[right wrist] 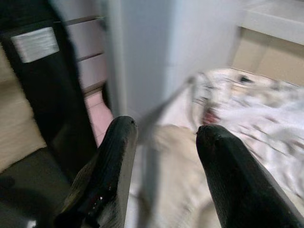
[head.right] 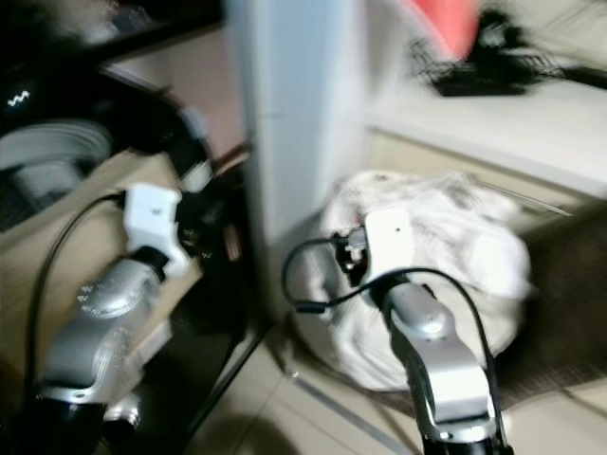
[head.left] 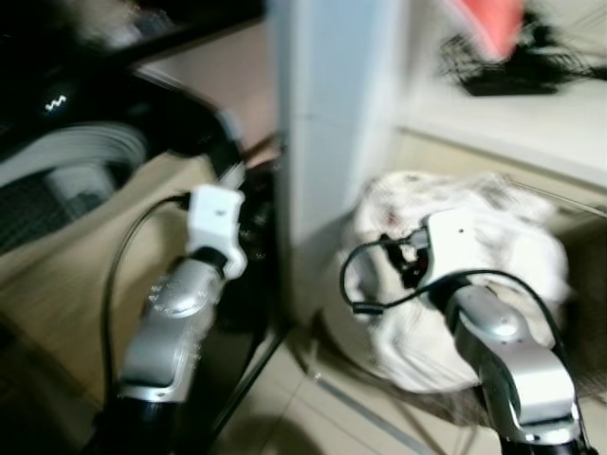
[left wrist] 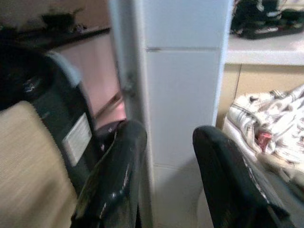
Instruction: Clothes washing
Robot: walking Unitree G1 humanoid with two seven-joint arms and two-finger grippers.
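Note:
A heap of white patterned clothes (head.left: 474, 275) sits low on the right, under a white counter. My right gripper (right wrist: 164, 142) is open and points at the heap (right wrist: 237, 109) from a short distance, with nothing between its fingers. My left gripper (left wrist: 166, 147) is open too, facing a white pillar (left wrist: 183, 95); the clothes (left wrist: 270, 128) lie off to its side. In the head views the left arm (head.left: 180, 313) reaches forward left of the pillar (head.left: 327, 123) and the right arm (head.left: 493, 332) reaches in front of the heap. The pictures are blurred.
A black-framed chair with beige fabric (head.left: 57, 256) stands at the left. A white counter (head.left: 512, 123) carries a black wire rack (head.left: 503, 66), and something red (head.left: 488, 24) hangs in front of it. Tiled floor (head.left: 313, 417) lies below.

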